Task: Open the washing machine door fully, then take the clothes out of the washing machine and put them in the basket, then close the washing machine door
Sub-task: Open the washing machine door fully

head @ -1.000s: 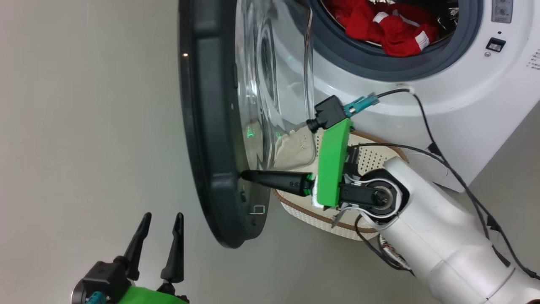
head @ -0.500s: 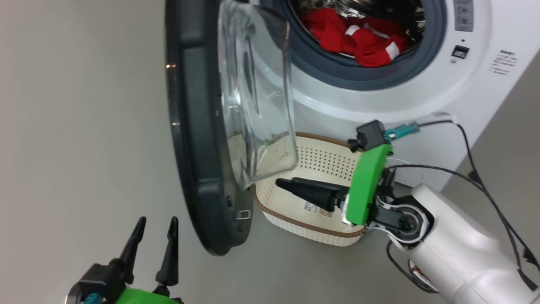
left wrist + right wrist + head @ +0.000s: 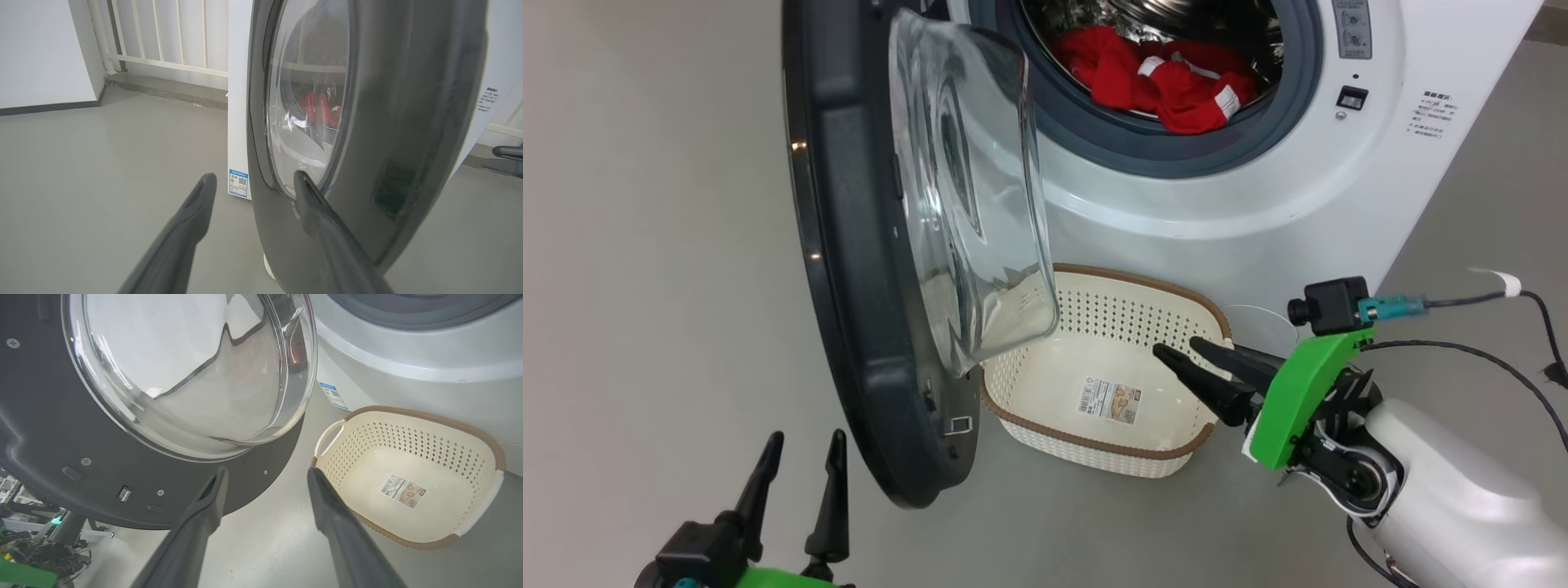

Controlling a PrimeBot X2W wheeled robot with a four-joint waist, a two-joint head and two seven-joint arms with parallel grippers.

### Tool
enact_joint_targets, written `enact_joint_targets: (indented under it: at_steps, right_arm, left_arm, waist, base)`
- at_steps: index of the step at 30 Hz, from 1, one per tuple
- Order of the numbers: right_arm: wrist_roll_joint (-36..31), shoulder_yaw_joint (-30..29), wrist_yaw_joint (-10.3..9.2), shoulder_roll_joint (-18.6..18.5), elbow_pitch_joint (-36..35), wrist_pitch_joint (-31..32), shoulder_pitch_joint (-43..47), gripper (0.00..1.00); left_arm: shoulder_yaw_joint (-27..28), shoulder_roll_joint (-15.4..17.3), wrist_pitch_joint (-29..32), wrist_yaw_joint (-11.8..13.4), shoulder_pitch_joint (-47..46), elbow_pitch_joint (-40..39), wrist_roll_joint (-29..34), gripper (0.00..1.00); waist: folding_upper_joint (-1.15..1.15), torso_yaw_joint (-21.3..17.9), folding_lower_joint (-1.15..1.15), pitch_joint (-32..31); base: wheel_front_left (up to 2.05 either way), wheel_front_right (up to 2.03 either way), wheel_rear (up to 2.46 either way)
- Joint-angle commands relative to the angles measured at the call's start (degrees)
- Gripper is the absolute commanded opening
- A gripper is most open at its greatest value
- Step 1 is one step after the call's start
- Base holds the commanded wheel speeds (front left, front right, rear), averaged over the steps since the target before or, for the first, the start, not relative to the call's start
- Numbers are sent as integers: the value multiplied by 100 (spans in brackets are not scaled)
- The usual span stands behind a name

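**Door open, unloading not yet begun**
The washing machine door [image 3: 849, 245] stood swung out from the washing machine [image 3: 1258, 188]. The clothes [image 3: 1160, 77] lay in the drum, and the basket [image 3: 1086, 443] sat empty on the floor below. The right gripper [image 3: 1178, 346], over the basket, and the left gripper [image 3: 806, 437] were both spread and empty. The next move probably called for reaching into the drum to pinch the clothes.

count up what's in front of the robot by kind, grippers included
washing machine: 1
washing machine door: 1
basket: 1
red clothes heap: 1 (separate garments can't be told)
grippers: 2, left gripper and right gripper
total: 6
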Motion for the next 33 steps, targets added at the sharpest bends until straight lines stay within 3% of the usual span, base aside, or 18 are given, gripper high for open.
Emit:
enact_joint_targets:
  at_steps: [1, 5, 7, 12, 24, 33]
  right_arm:
    - [-123, 91, 10, -21, -67, -303, 130, 100]
    - [-490, 370, 10, -149, 98, -1125, 116, 100]
    - [-770, 563, 10, -195, 276, -1848, 90, 100]
    - [-1267, 641, 10, -161, 575, -2352, 74, 100]
    - [-3519, -1853, 10, 427, -220, -2373, 1234, 100]
    - [-4412, -2428, 10, 646, -541, -2373, 2011, 100]
  left_arm:
    - [219, 85, -46, -28, -64, -101, 97, 100]
    - [268, 85, -46, -36, -73, -93, 105, 100]
    - [307, 85, -46, -40, -73, -81, 107, 100]
    - [347, 85, -46, -45, -66, -68, 107, 100]
    - [376, 85, -46, -50, -117, -69, 94, 100]
    - [332, 85, -46, -51, -108, -43, 64, 100]
  waist:
    - [0, -18, 0, -11]
    - [0, -38, 0, -3]
    - [0, -47, 0, -7]
    - [0, -53, 0, -16]
    - [0, -37, 0, 28]
    - [0, 19, 0, -3]
  base:
    - [0, 0, 0]
    - [0, 0, 0]
    - [0, 0, 0]
    - [0, 0, 0]
    - [0, 0, 0]
    - [0, 0, 0]
